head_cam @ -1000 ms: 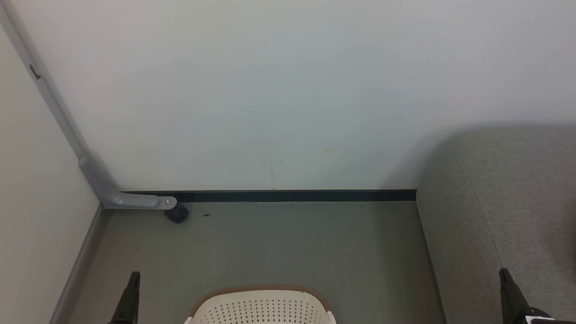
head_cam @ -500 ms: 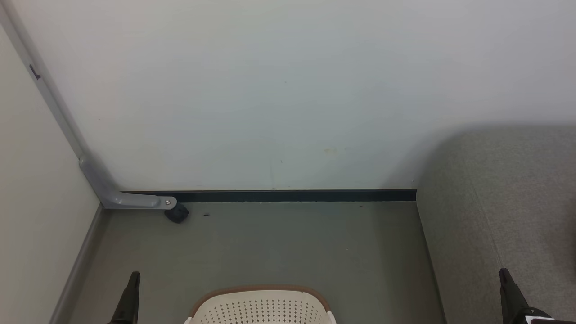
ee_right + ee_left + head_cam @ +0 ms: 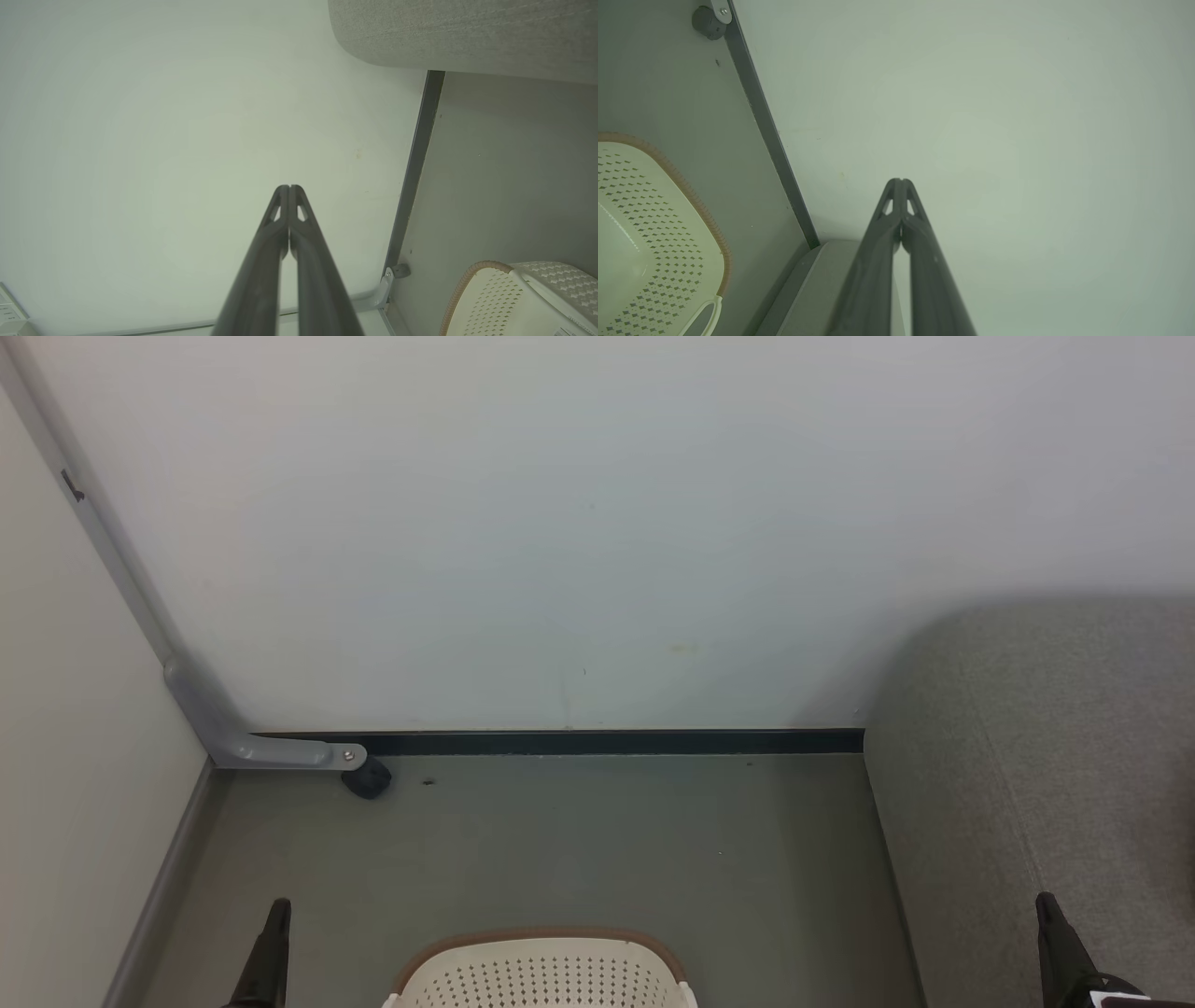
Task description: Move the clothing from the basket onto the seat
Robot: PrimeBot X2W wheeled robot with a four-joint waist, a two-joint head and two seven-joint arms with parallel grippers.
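- While my left claw (image 3: 900,180) and right claw (image 3: 288,187) point at the pale wall (image 3: 597,523), both are pinched shut — fingertips touching, holding nothing.
- The basket (image 3: 541,975) sits on the floor (image 3: 579,840) between them, at the head view's bottom edge.
- The seat (image 3: 1055,747) lies to my right — apart from the basket, against the wall.

Closed left end effector (image 3: 901,181) before pale wall (image 3: 1017,116); cream basket (image 3: 658,210) at left on grey floor (image 3: 658,84)
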